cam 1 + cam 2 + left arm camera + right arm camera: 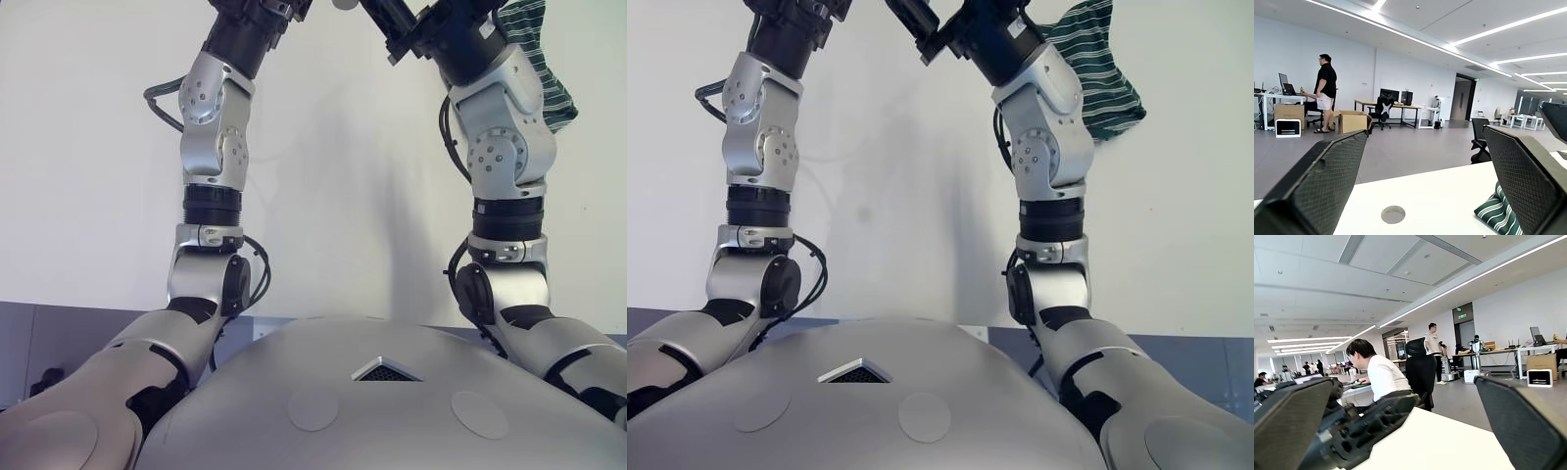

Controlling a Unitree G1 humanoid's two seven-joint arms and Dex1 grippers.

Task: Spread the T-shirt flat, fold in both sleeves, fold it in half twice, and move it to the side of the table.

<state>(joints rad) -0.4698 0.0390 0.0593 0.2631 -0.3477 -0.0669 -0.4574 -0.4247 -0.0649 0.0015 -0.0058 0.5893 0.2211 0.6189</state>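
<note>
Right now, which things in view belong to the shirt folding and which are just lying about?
Job: striped T-shirt, bunched on the table; left gripper, open; right gripper, open.
Lying about: round hole in the tabletop; cardboard box and office chair beyond.

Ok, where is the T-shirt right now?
The T-shirt lies bunched on the white table at the far right of the eye views, partly behind the right arm; the left wrist view shows it beside one finger of the left gripper.

Both arms out ahead: my left arm [211,147] and right arm [502,137] lean in toward each other. My left claw [1426,132] gapes wide, and my right claw [1403,379] gapes too.
</note>
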